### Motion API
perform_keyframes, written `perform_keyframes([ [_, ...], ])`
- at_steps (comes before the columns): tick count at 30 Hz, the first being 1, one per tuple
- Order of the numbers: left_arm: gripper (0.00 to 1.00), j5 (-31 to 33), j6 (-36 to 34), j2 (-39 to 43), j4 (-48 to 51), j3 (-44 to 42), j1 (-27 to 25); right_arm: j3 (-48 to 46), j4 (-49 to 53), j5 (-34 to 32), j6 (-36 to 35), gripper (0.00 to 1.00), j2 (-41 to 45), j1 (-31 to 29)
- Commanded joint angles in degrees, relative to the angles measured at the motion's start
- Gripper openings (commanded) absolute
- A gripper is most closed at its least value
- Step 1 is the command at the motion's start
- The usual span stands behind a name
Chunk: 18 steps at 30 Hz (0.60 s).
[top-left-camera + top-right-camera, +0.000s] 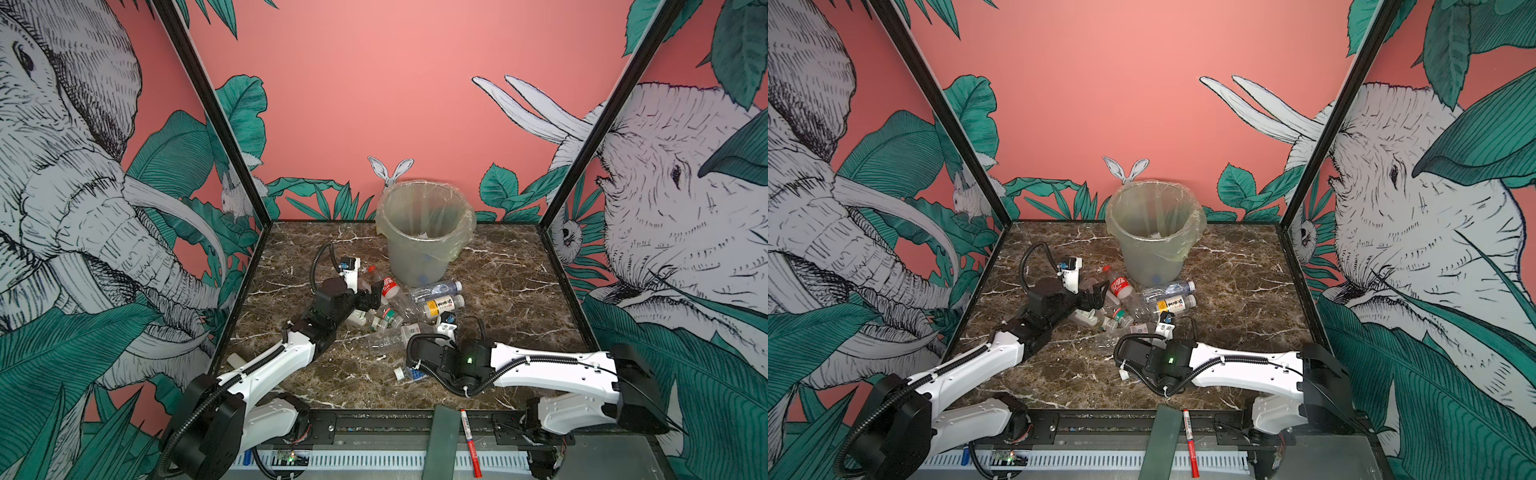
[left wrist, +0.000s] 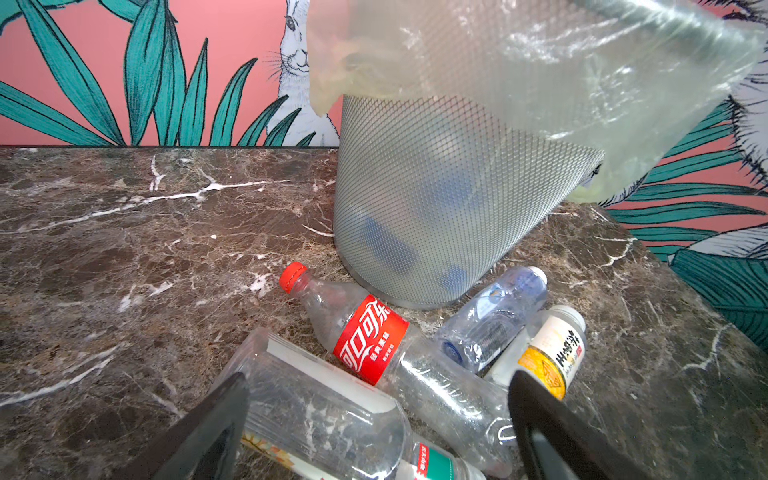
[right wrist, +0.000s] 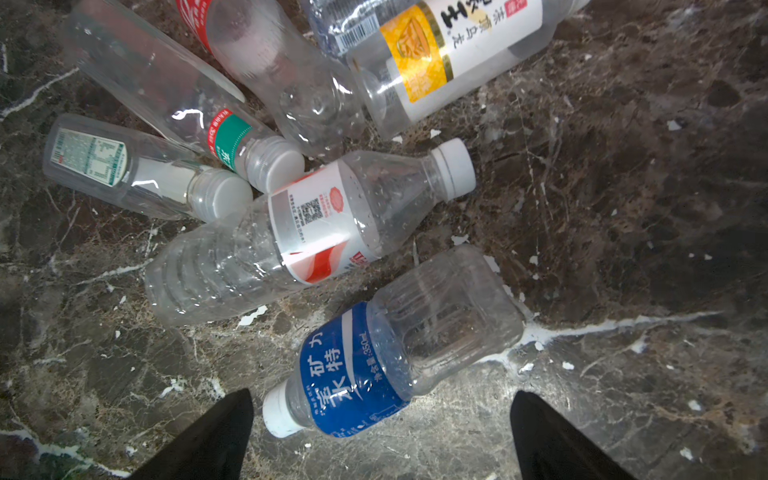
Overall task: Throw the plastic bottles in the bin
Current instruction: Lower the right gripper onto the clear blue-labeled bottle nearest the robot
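Worktop [image 1: 519,291] is dark marble. The bin [image 1: 401,249] stands upright at the back middle, with a clear bag folded over its rim and blue shapes showing through its wall. Left fingers [image 2: 208,428] are spread wide, low in the pile, with a clear bottle [image 2: 324,411] lying between them, not squeezed. Right fingers [image 3: 216,432] are spread wide too, gripping nothing, hovering over a blue-label bottle [image 3: 353,374] whose white cap sits between the tips. The plastic bottles [image 1: 442,305] lie on their sides just in front of the bin, the red-label bottle [image 2: 370,338] close to its base. Red-and-white marker [image 1: 469,440] lies on the front rail.
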<state>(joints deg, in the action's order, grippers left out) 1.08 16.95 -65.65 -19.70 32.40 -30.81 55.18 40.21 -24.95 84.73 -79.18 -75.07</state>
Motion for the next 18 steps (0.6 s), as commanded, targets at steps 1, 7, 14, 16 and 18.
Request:
perform_keyframes([
  [1, 0.98, 0.8, 0.1, 1.6, -0.3, -0.9, 0.0, -1.2, -2.8, 2.3, 8.6, 0.99, -1.5, -0.4],
  [7, 0.98, 1.5, 0.0, 1.7, -0.1, -1.0, 0.0, -1.8, -5.2, 4.1, 9.5, 0.99, -4.6, 0.0],
  [14, 0.98, 1.6, 0.0, 1.7, -0.2, -1.1, 0.1, -2.1, -7.0, 5.5, 10.2, 0.99, -6.3, 1.2],
  [16, 0.98, 1.7, 0.0, 1.7, -0.2, -1.1, 0.0, -2.3, -7.0, 5.7, 10.2, 0.99, -6.3, 1.6],
  [18, 0.99, 1.8, 0.0, 1.8, -0.1, -1.1, 0.0, -2.6, -7.2, 6.0, 10.2, 0.99, -6.3, 1.9],
])
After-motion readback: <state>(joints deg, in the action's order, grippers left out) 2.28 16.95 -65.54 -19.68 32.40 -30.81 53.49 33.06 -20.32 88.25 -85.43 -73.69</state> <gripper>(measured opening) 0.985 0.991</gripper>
